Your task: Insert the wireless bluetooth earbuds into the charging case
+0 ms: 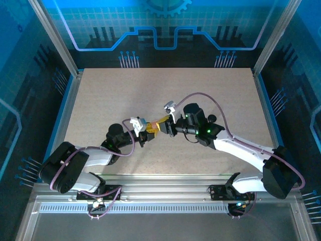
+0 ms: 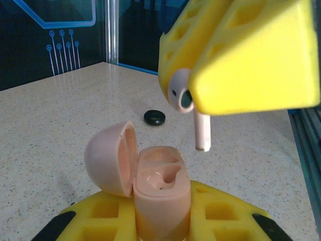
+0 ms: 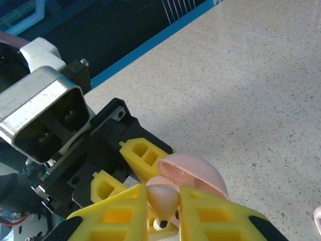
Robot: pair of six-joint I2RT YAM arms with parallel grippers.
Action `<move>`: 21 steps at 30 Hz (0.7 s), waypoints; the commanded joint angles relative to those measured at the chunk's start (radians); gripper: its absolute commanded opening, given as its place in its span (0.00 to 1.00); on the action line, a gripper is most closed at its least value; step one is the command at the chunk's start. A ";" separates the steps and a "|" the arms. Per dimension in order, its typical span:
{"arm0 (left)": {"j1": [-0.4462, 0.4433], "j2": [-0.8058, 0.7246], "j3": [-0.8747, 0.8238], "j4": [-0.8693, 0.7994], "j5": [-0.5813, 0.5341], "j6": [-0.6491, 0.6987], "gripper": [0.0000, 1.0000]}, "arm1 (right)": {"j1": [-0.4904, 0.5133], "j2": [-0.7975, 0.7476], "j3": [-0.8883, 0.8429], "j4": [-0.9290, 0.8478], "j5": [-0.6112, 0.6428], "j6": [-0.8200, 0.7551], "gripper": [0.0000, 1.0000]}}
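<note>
In the left wrist view the pale pink charging case [image 2: 161, 188] stands upright between the yellow fingers of my left gripper [image 2: 160, 213], which is shut on it. Its lid [image 2: 108, 158] hangs open to the left and its sockets face up. Just above and to the right of the case hangs a whitish earbud [image 2: 200, 131], stem down, pinched by my right gripper's yellow fingers [image 2: 246, 55]. The right wrist view has my right gripper [image 3: 164, 201] shut on that earbud [image 3: 163, 197], right over the open case [image 3: 193, 173]. From the top, both grippers [image 1: 154, 128] meet mid-table.
A small black round piece [image 2: 154, 117] lies on the speckled table beyond the case. Another pale pinkish piece [image 3: 317, 221] lies on the table at the right edge of the right wrist view. Blue-lit walls and metal posts [image 1: 55, 40] ring the table.
</note>
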 commanded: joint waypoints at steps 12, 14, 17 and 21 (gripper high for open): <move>-0.005 -0.013 0.017 0.084 0.044 -0.007 0.15 | 0.025 0.070 0.100 0.000 0.008 -0.060 0.20; -0.005 -0.016 0.018 0.083 0.044 -0.007 0.15 | 0.024 0.077 0.111 -0.017 0.008 -0.070 0.20; -0.005 -0.017 0.019 0.084 0.044 -0.007 0.15 | 0.027 0.085 0.120 -0.033 0.002 -0.083 0.20; -0.005 -0.020 0.018 0.083 0.044 -0.006 0.15 | 0.025 0.091 0.134 -0.065 -0.016 -0.104 0.20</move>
